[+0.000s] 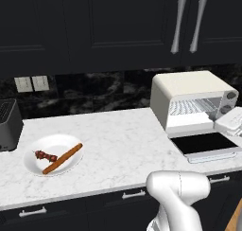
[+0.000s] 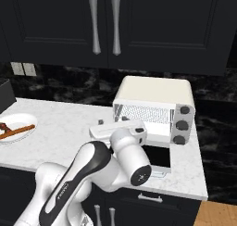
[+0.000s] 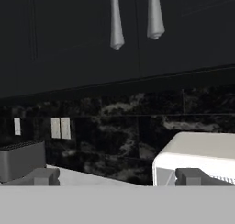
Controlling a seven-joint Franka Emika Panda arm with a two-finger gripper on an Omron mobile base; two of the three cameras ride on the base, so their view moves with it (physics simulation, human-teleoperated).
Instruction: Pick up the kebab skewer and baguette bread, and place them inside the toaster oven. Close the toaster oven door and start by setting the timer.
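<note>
On the counter's left, the white plate (image 1: 57, 144) holds the kebab skewer (image 1: 45, 155) and, beside it, the long baguette bread (image 1: 63, 158); both also lie at the left edge as the baguette (image 2: 17, 131) and skewer (image 2: 3, 126). At the right stands the cream toaster oven (image 1: 189, 89) with its wire rack (image 1: 196, 107) exposed. The toaster oven door (image 1: 205, 145) lies folded down flat on the counter. My gripper (image 2: 112, 121) hovers in front of the oven mouth, above the door, far from the plate. In the hand view the gripper (image 3: 118, 179) is open and holds nothing.
A dark grey slot toaster (image 1: 8, 123) stands at the counter's far left, behind the plate. Wall outlets (image 1: 31, 83) sit on the black backsplash. Dark upper cabinets with silver handles (image 1: 188, 24) hang above the oven. My arm's wrist (image 2: 132, 162) covers part of the open door.
</note>
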